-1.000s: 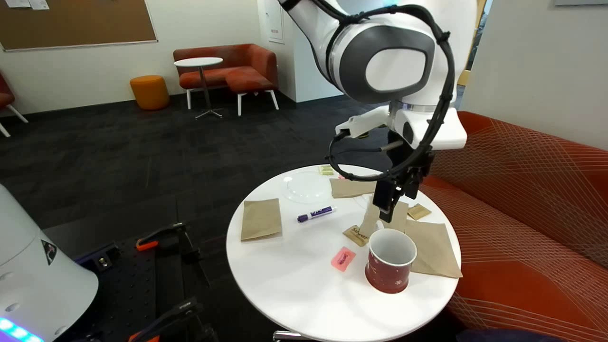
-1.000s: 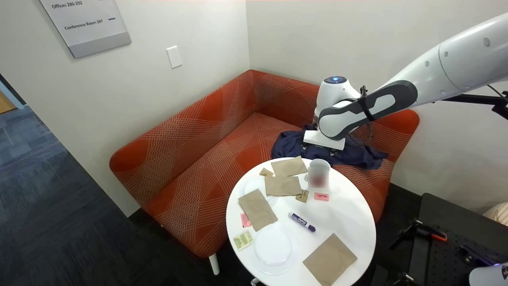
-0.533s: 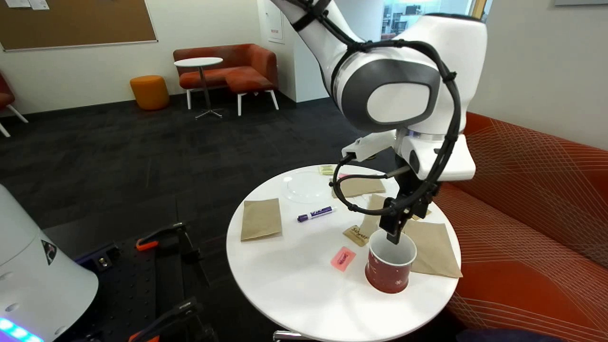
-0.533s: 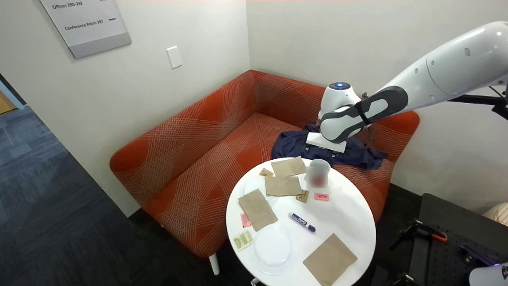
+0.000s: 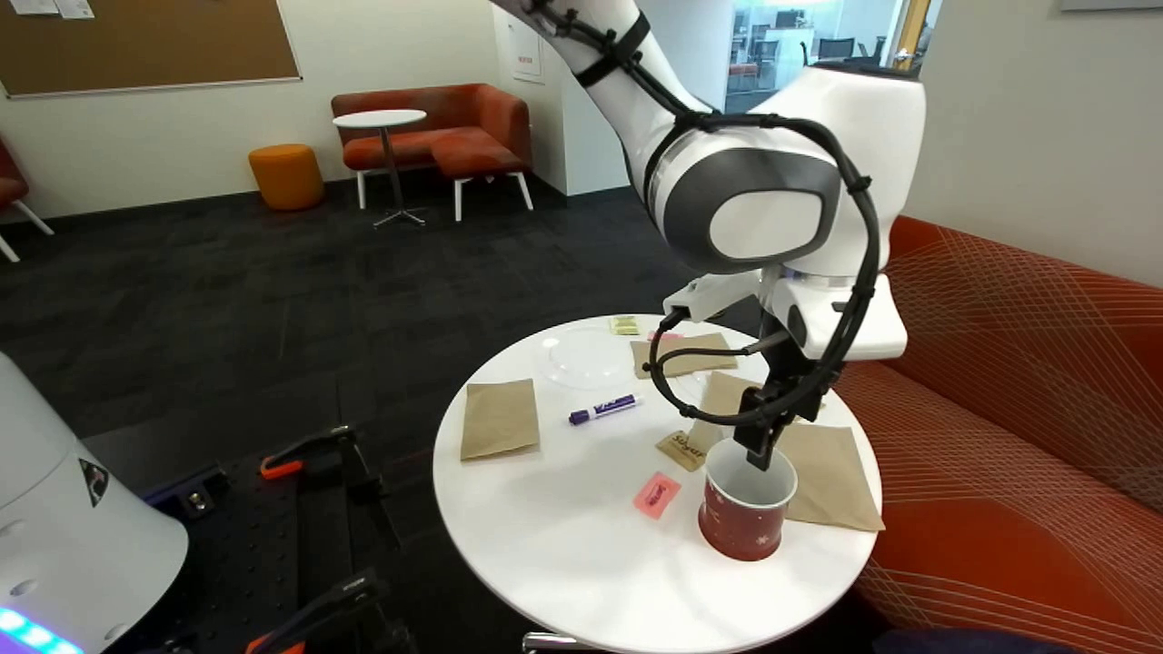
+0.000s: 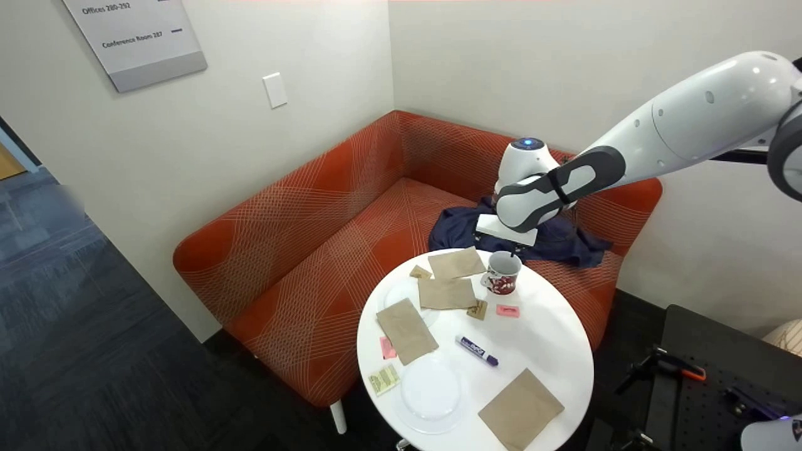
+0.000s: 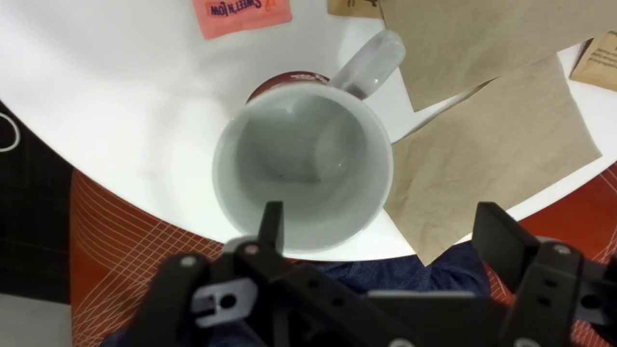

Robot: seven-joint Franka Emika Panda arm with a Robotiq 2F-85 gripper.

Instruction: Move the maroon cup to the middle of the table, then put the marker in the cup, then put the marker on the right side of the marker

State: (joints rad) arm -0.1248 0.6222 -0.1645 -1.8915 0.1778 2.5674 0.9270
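A red-orange fabric sofa with thin pale lines (image 6: pixel 301 232) stands beside the black two-finger gripper (image 7: pixel 380 217), and on its seat, near the gripper, I see a crumpled dark-blue cloth (image 6: pixel 561 244). Below the gripper is the small round table with a plain white top (image 5: pixel 563 563); the gripper hangs close to its edge, with its two fingers spread wide apart. A clear round plate (image 6: pixel 432 391) lies there, well apart from the gripper. Four flat brown paper napkins (image 5: pixel 500 420) lie there too, one just beside the gripper. The squat maroon cup with a whitish inside (image 5: pixel 743 527) stands upright, partly under the gripper: in the wrist view one finger shows over its mouth, the other outside of it; whether the first goes below the rim, I cannot tell. The purple and white marker (image 5: pixel 604 410) lies well apart from the gripper. Smallest, a pink paper packet (image 5: pixel 656 495) and a brown sugar packet (image 5: pixel 681 450) lie near the gripper.
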